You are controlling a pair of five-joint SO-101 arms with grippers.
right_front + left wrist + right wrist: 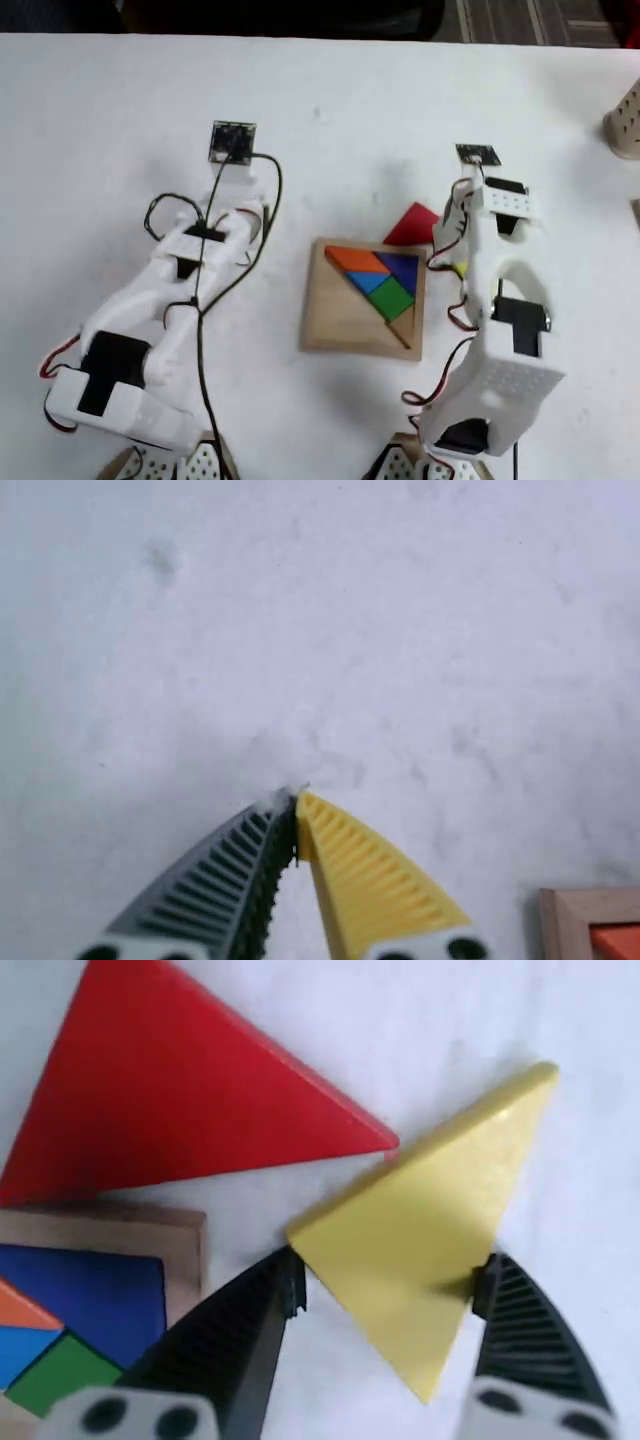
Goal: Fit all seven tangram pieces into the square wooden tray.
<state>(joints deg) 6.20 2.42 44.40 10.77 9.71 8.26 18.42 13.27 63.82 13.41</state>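
Closest in, at 7 o'clock of the high view, left arm's base [110,390], with the left gripper [297,805] out at 10 o'clock from the tray, fingers [360,880] clenched on nothing, tips together over bare white surface [300,630]. Moving right to the square wooden tray [335,320] at centre: five pieces seated, namely orange piece [355,259], dark blue piece [402,268], light blue piece [370,283], green piece [396,301] and small brown piece, packed into the half toward 1 o'clock, with the half toward 7 o'clock bare wood. Just off the tray's 1 o'clock corner, flat on the surface, red triangle [180,1110]. Farther right, at 3 o'clock of the tray, right gripper [388,1275], fingers [235,1340] grasping the yellow triangle [420,1210] by two edges, just beside the tray and outside it. Judged a little past halfway: at least red and yellow not yet seated, both seemingly big enough to fill much of the bare half.
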